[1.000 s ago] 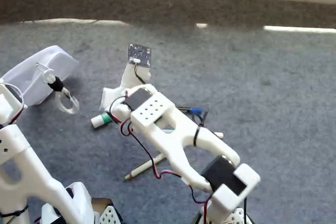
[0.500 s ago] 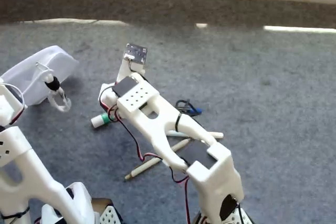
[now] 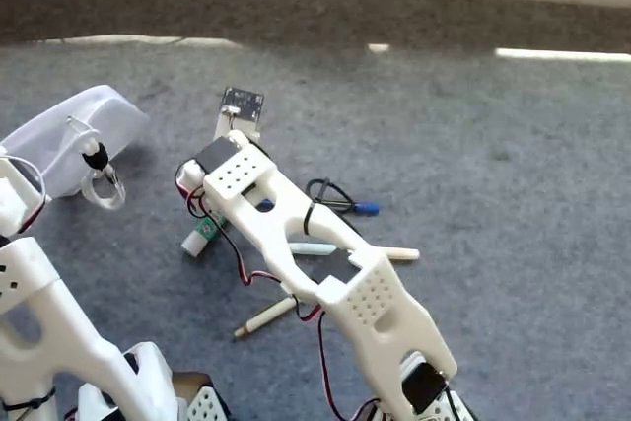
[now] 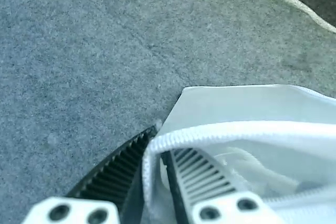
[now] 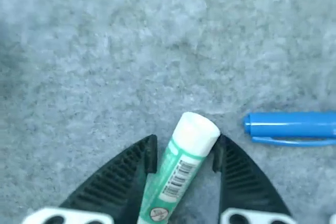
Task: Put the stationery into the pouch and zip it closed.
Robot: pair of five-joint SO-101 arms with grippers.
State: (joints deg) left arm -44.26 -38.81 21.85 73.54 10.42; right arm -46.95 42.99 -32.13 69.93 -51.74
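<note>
The translucent white pouch lies at the far left of the grey carpet. My left gripper is shut on its zipper edge, and the same gripper sits at the pouch's near end in the high view. A green-and-white glue stick lies between the jaws of my open right gripper, one jaw on each side. In the high view the glue stick pokes out from under the right arm. A blue pen lies just beside it.
Right of the arm lie the blue pen's tip, a white pen and a beige stick. Another beige pencil lies nearer the front. The carpet's far edge runs across the back.
The right arm has turned its gripper and brought it down over the glue stick. The glue stick has turned slightly. The left gripper kept still, staying at the pouch.
</note>
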